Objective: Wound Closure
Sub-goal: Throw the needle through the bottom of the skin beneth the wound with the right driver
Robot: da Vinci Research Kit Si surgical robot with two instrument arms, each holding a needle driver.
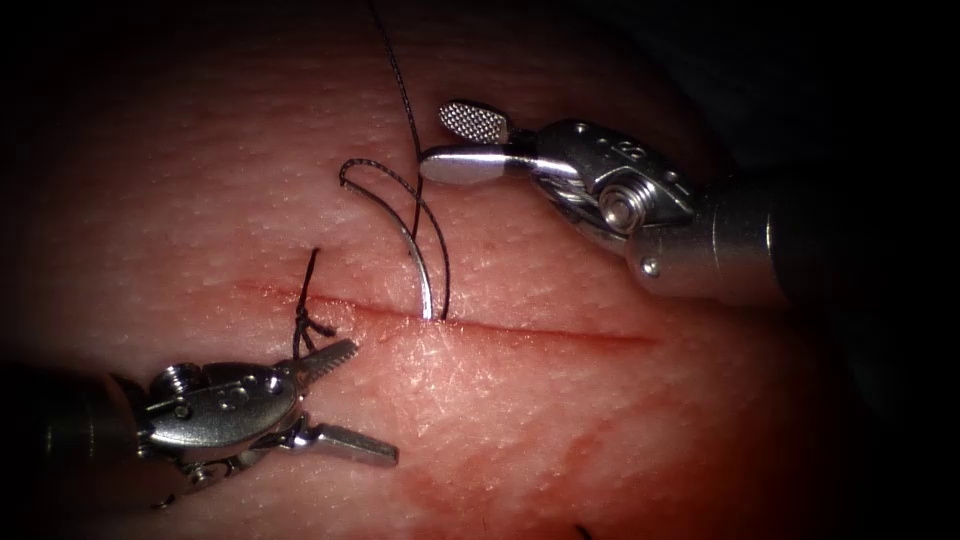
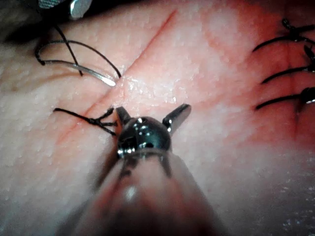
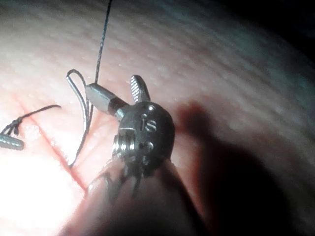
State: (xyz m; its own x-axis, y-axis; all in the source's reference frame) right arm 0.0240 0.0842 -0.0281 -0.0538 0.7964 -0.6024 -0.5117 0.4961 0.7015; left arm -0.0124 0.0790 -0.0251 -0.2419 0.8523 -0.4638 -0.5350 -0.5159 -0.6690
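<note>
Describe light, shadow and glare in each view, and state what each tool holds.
Endoscope view: light pools on the tissue round the cut, borders dark; glare on the open, empty right tool; left tool open, empty too; needle gleams, one end apparently in the tissue at the cut. Right wrist view: the tool's shadow darkens the tissue. Left wrist view: highlights on the left tool.

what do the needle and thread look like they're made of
Needle: seemingly polished steel, a thin curved sliver with bright glints, standing in the tissue at the cut, held by neither open tool. Thread: dark, finely ridged along its length, probably braided; the fibre can't be told.
</note>
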